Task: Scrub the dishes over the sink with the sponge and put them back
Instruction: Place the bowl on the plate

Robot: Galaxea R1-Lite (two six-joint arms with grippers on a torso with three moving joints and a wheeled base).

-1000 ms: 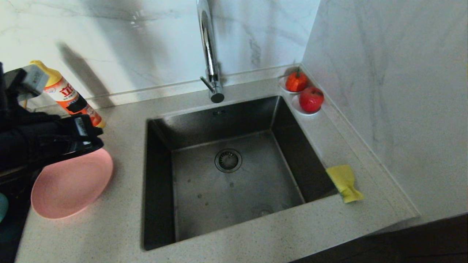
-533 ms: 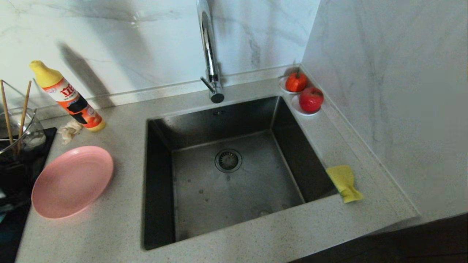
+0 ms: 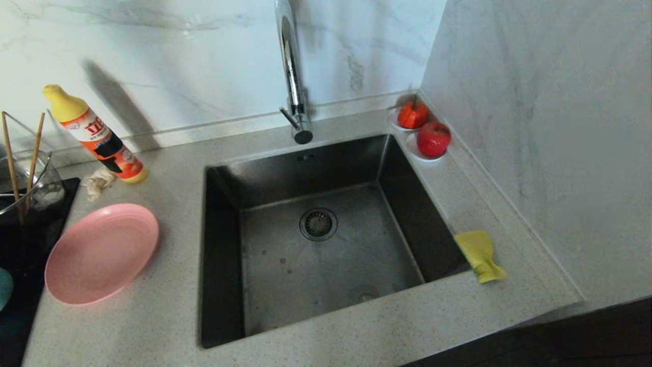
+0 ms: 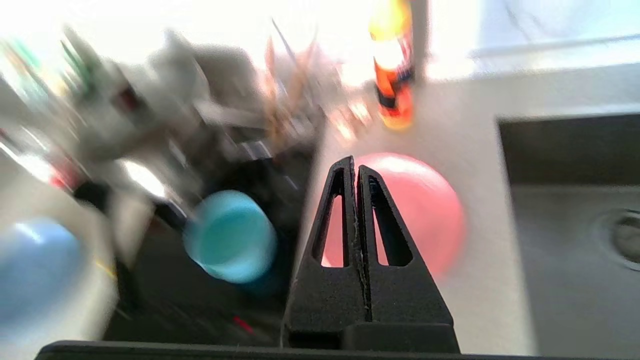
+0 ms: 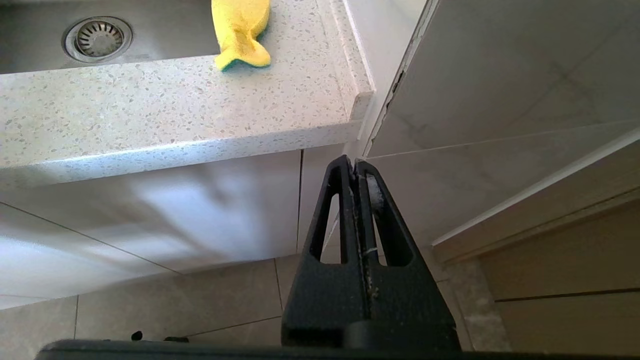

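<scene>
The left arm that covered the far edge of the pink plate (image 3: 101, 253) a second ago has gone from the head view, uncovering the chopsticks (image 3: 31, 159) in their glass container (image 3: 30, 184).

The left gripper (image 4: 357, 167) hangs above the near rim of the plate, fingers pressed together and empty; the right gripper (image 5: 356, 164) is parked above worktop height, out past the front (image 3: 153, 316) edge, fingers also pressed together. The plate lies flat on the worktop just left of the sink (image 3: 316, 239), with the teal bowl (image 4: 230, 236) near it on a dark mat. The sponge (image 3: 480, 255) sits on the sink's right rim, its tail bent. The plate looks light, stiff and smooth, likely slippery once wet, so its raised rim is the place to pinch; the sponge is soft and should squash under a grip across its middle.
</scene>
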